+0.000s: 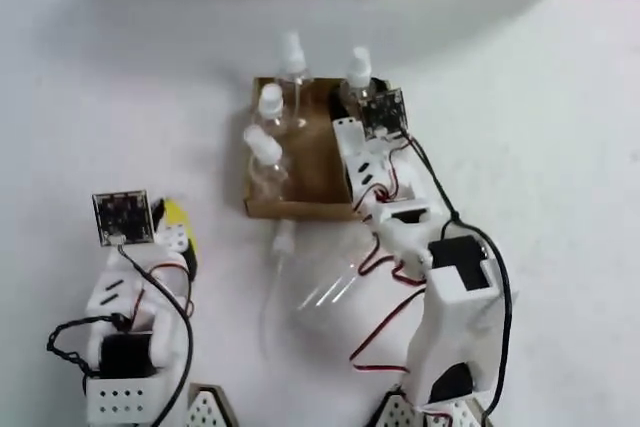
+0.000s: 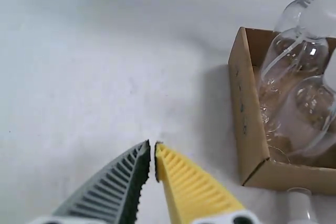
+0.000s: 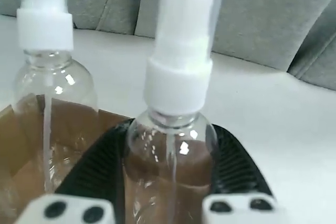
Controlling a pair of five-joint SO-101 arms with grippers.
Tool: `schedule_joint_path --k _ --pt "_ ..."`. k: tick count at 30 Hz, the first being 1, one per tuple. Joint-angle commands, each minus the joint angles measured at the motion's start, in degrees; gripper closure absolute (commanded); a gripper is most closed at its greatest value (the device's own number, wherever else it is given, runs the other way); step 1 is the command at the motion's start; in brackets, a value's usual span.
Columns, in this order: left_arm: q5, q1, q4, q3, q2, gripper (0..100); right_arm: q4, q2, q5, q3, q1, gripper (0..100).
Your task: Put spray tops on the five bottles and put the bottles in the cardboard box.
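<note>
Seen from above, the right gripper [image 1: 357, 97] is clasped round a capped bottle [image 1: 358, 69] at the far right corner of the cardboard box [image 1: 300, 209]. Three other bottles [image 1: 270, 107] with white spray tops stand along the box's left side and far edge. A fifth bottle [image 1: 277, 282], clear, lies on its side on the white table [image 1: 520, 97] just in front of the box, between the two arms. The left gripper [image 1: 182, 227] sits well off to the box's left with open table around it. In the left wrist view, the left gripper [image 2: 152, 148] is clenched on nothing, its grey and yellow ridged fingers meeting at the tips. The brown wall of the cardboard box [image 2: 247, 119] stands near, and a loose white spray top lies just outside its corner. In the right wrist view, the right gripper [image 3: 170, 145] hugs the round transparent body of the capped bottle [image 3: 168, 177] with black curved fingers. Its white spray top [image 3: 181, 77] sits under a clear cover.
</note>
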Motion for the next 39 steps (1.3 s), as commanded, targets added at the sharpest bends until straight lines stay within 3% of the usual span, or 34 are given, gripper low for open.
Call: schedule_joint_path --k 1,31,39 --pt "-0.62 -0.13 -0.26 0.00 -0.57 98 -1.63 0.84 0.35 1.32 1.80 98.3" --pt "-0.62 -0.22 -0.26 0.00 -0.57 98 -1.63 2.51 0.35 2.02 1.19 97.8" --pt "-0.62 -0.31 -0.26 0.00 -0.57 98 -1.54 2.68 0.35 2.11 1.19 82.6"
